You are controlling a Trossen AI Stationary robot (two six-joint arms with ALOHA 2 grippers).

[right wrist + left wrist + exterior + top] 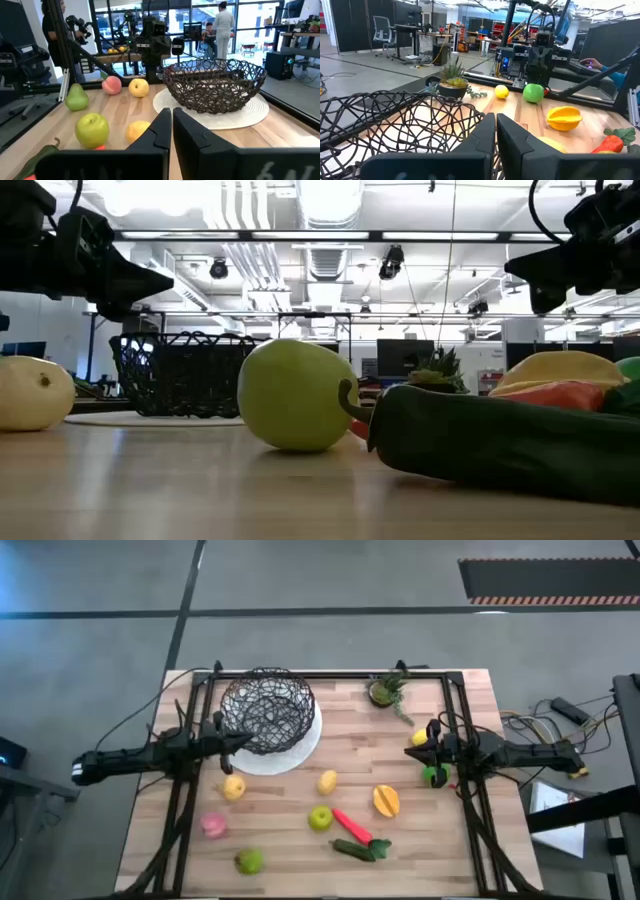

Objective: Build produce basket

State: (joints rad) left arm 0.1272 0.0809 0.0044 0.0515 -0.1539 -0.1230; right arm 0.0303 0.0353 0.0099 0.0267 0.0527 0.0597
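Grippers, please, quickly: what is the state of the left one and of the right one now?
Left gripper: closed, holding nothing, beside the basket.
Right gripper: closed, holding nothing, over the table's right side.

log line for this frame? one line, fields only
stage: not started | basket: empty, on white plate | produce: loose on table | left gripper: shut, beside basket | right gripper: shut, empty

black open-weave basket (266, 710); white plate (305, 747); pink peach (214, 826); red pepper (351, 825); pale striped wooden table (290, 870)
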